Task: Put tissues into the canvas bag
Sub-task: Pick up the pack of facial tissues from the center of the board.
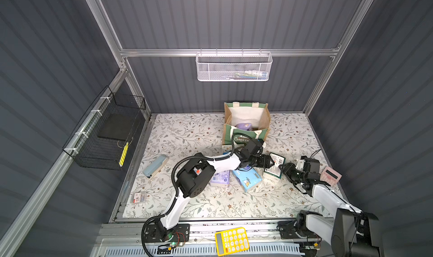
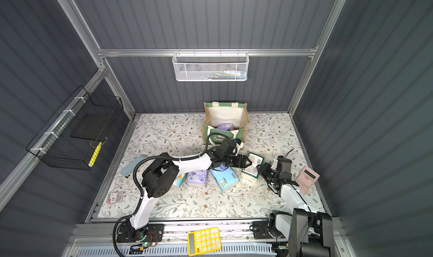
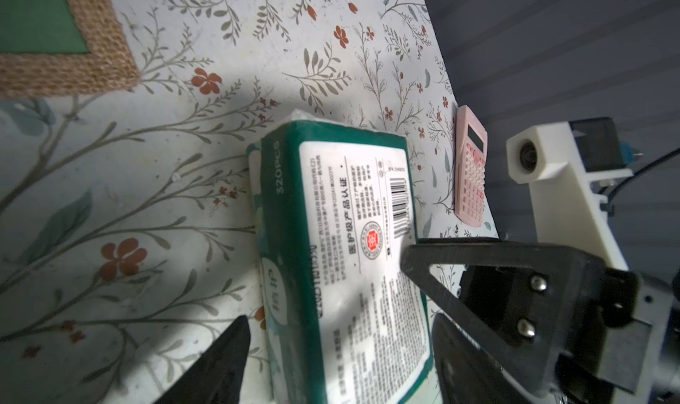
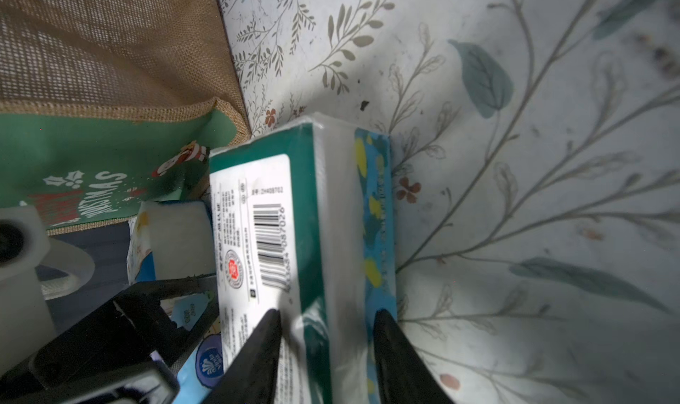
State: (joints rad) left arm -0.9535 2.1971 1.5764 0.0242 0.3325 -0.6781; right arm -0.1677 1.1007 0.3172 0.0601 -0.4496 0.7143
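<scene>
Far to the left on the flowered cloth, half under my left arm, lies a white, blue and orange plastic-wrapped tissue pack. Just beside it is a lavender plastic-wrapped pack, then a light blue pack with a small printed figure. Behind them stands the boxy canvas bag, green-fronted with tan jute sides and cream lining. Its mouth is open, with one purple-and-white pack inside. Before its front, a white pack shows in the right wrist view. Further right, the dark green soft brick-shaped pack lies on the cloth, its white barcode label facing up. My left gripper stands spread around one end of it, and cloth shows between one finger and the wrap. My right gripper straddles the other end; whether it squeezes I cannot tell. I count six packs, one bagged and five out. There is one bag, two grippers, and one pink plastic calculator by the right edge.
</scene>
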